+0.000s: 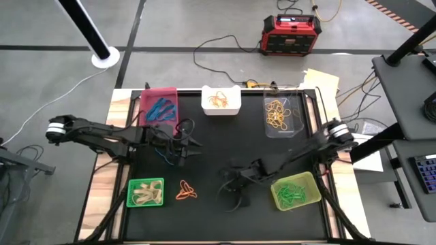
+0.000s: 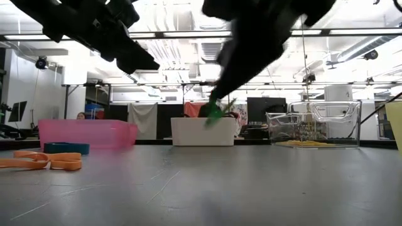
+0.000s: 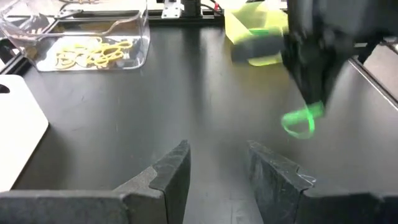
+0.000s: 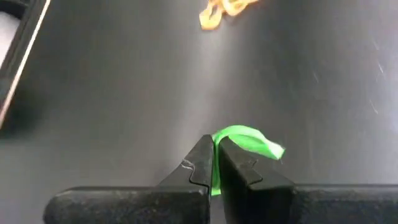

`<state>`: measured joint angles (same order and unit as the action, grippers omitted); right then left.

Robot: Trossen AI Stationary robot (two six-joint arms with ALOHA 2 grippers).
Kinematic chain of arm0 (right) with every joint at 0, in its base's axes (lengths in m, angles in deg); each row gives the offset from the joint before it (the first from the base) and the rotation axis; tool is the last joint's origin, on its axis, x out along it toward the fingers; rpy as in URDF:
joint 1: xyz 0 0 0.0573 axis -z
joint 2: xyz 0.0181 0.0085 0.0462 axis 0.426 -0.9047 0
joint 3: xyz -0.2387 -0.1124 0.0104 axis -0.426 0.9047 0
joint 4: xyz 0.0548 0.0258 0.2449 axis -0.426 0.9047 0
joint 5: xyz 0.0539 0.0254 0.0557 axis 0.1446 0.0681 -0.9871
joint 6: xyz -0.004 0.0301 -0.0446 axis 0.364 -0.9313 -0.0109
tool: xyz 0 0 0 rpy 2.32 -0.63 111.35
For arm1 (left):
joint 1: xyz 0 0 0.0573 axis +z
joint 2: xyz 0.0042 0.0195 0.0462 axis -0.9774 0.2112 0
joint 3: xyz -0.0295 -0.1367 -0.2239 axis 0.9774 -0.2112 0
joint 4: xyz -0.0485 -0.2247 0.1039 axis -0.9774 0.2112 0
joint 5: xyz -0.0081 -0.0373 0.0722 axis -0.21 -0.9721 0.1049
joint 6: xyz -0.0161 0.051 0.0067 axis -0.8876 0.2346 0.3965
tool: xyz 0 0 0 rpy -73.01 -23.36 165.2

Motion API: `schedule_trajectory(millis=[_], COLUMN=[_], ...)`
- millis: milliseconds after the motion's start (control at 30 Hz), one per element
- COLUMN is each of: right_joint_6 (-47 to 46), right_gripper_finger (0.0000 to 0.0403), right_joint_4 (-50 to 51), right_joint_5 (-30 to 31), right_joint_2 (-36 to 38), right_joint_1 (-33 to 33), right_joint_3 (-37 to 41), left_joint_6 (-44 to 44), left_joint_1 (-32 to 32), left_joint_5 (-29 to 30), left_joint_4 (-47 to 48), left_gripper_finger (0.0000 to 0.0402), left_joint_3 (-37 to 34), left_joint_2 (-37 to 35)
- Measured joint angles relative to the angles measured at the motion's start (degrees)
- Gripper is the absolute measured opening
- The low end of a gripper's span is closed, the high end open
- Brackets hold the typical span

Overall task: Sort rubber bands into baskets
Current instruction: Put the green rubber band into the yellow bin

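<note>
My right gripper (image 4: 216,163) is shut on a bright green rubber band (image 4: 245,140) over the middle of the black mat, left of the yellow-green basket (image 1: 295,190). In the high view that gripper (image 1: 231,189) sits near the mat's front. My left gripper (image 3: 217,162) hangs open over the mat's left half (image 1: 185,144), holding nothing. On the mat stand the magenta basket (image 1: 160,105), the white one (image 1: 221,100), the clear one (image 1: 283,114) and the bright green one (image 1: 146,192), each with bands inside. My right gripper pinches the green band at one end of its loop (image 4: 216,157) between its two fingertips. The fingers slant down from the table's right side. The rest of the loop (image 3: 298,121) hangs below the fingertips, slack and clear of the mat.
Loose orange bands (image 1: 186,190) lie on the mat right of the bright green basket, and a blue band (image 2: 66,148) lies in front of the magenta one. A red-and-black box (image 1: 291,34) and cables lie on the floor beyond the far edge.
</note>
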<state>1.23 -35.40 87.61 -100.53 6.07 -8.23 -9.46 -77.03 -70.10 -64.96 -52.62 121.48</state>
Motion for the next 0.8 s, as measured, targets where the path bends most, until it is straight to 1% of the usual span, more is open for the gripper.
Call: schedule_trajectory(millis=[100, 233, 367, 567, 667, 800], right_joint_6=[-6.2, -17.7, -28.8, -45.9, -50.1, -52.8], right_gripper_finger=[0.0009, 0.0009, 0.0009, 0.0009, 0.0009, 0.0009], right_joint_4=[12.9, 30.4, 42.4, 51.7, 54.2, 54.6], right_joint_5=[-0.8, -4.0, -6.7, -15.6, -17.0, -17.5], right_joint_2=[6.0, 13.9, 19.6, 24.3, 24.9, 24.7], right_joint_1=[-0.4, -1.1, -2.3, -5.9, -8.2, -10.7], right_joint_3=[0.0, 0.0, 0.1, 1.9, 2.7, 3.6], left_joint_6=[-0.2, 0.7, 2.7, 4.4, 5.1, 6.1], left_joint_1=[0.0, 0.0, 0.0, 0.0, 0.1, 0.1], left_joint_5=[0.0, 0.0, 0.0, 0.0, 0.0, 0.1], left_joint_4=[-1.3, -1.4, -1.3, -0.9, -0.9, -0.9], left_gripper_finger=[0.0139, 0.0139, 0.0139, 0.0139, 0.0139, 0.0139], left_joint_3=[0.0, 1.1, 2.3, 3.6, 3.7, 3.7], left_joint_2=[0.4, 0.2, 0.2, 0.2, 0.2, 0.2])
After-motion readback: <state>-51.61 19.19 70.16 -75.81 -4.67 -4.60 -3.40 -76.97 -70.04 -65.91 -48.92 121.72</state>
